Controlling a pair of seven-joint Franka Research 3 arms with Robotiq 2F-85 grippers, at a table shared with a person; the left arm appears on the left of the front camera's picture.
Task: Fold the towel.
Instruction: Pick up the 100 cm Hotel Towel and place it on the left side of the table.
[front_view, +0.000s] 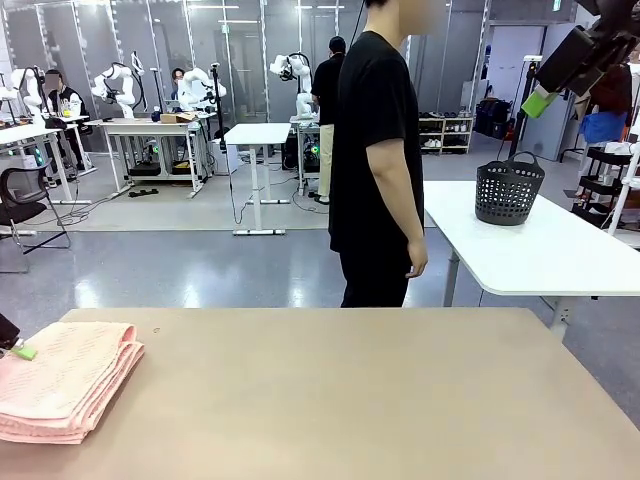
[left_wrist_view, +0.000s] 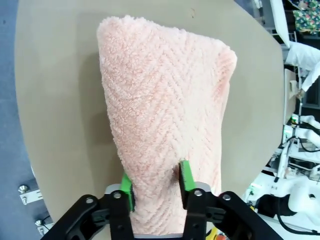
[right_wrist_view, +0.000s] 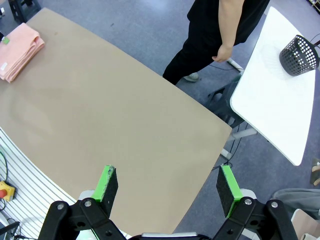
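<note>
Several folded layers of towel (left_wrist_view: 165, 115) lay stacked at the desk's (front_view: 340, 400) near left; the left pincer (left_wrist_view: 156, 186) pinched its edge, likely steadying it, while the right pincer (right_wrist_view: 167, 189) hung wide open, empty.

Towel (front_view: 62, 382) and left gripper (front_view: 17, 349) cropped at frame edge

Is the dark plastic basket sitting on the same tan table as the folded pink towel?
No, the dark plastic basket stands on a separate white table, while the folded salmon-pink terry towel lies on the tan table.
</note>
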